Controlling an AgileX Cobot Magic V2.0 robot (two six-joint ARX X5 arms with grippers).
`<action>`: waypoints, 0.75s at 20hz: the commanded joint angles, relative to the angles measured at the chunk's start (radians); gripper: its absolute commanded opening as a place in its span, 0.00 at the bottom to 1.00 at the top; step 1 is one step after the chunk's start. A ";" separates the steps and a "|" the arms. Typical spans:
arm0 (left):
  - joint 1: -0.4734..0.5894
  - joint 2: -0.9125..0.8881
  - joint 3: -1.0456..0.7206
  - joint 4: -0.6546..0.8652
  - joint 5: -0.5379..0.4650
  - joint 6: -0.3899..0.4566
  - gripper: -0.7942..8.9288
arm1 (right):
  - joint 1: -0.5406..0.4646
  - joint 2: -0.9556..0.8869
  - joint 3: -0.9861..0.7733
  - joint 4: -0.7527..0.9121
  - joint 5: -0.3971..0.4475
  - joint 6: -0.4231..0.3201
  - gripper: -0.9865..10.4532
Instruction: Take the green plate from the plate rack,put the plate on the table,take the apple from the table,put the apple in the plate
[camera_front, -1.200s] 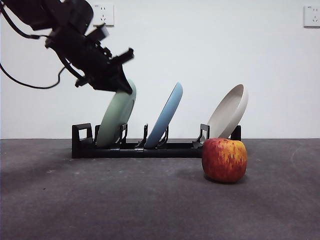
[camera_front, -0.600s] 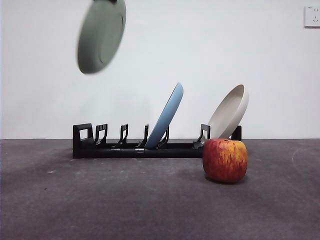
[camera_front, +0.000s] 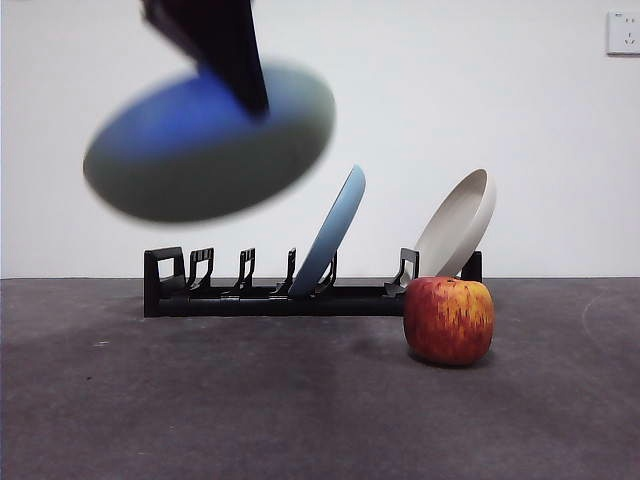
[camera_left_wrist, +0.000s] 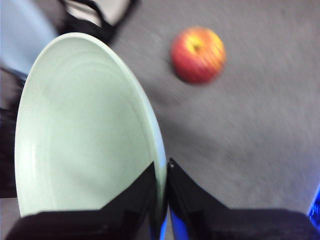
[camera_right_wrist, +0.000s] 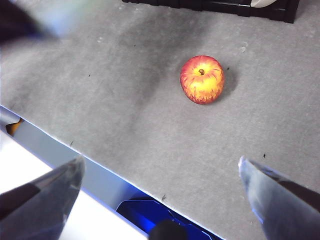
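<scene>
Green plate lifted clear of the rack
Left claw (camera_left_wrist: 161, 192) pinches the blurred plate (camera_front: 210, 142) above the rack (camera_front: 300, 290); right claw (camera_right_wrist: 160, 187) gapes wide, empty.

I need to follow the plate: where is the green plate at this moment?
The green plate is in the air, clamped at its rim by the left gripper, above the empty left end of the plate rack in the front view.

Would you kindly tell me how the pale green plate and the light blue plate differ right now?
The pale sage-green round plate hangs in the air, clamped at its rim by the left gripper; the light blue round plate leans in the black plate rack. The green one looks blurred, the blue one sharp. Both are shallow and round.
</scene>
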 joint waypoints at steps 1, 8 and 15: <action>-0.047 0.018 -0.128 0.117 -0.035 0.023 0.08 | 0.003 0.000 0.002 0.005 -0.001 0.003 0.66; -0.157 0.204 -0.272 0.338 -0.179 0.048 0.08 | 0.003 0.000 0.002 0.005 -0.002 0.003 0.66; -0.232 0.372 -0.272 0.410 -0.215 0.041 0.08 | 0.003 0.000 0.002 0.005 -0.002 0.003 0.66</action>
